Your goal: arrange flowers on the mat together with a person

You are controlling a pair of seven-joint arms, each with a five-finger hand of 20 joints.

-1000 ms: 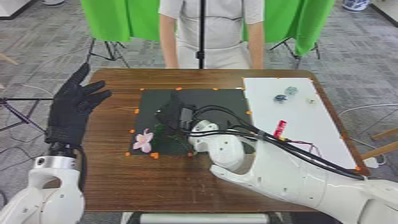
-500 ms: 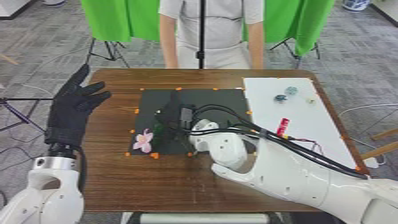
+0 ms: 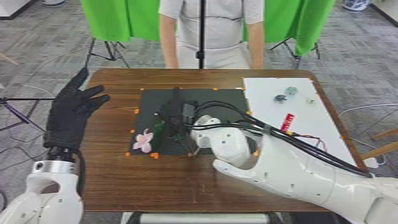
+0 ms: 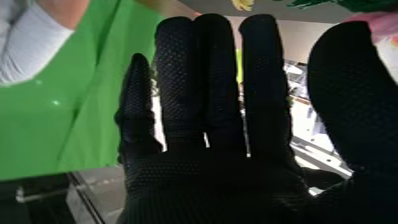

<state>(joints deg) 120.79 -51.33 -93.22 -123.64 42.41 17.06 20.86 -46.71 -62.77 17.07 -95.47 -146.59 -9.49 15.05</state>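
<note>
Pink-petalled flower lies at the square black mat's near-left corner; my black-gloved right hand, half open, eases away, suggesting release.

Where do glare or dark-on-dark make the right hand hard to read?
Right wrist view: bright patches glare through between the fingers of the right hand, leaving its glove nearly black; the green cloth is fairly evenly lit. Head view: the dark glove merges into the black mat, its outline hard to trace, while the pink flower stands out.
</note>
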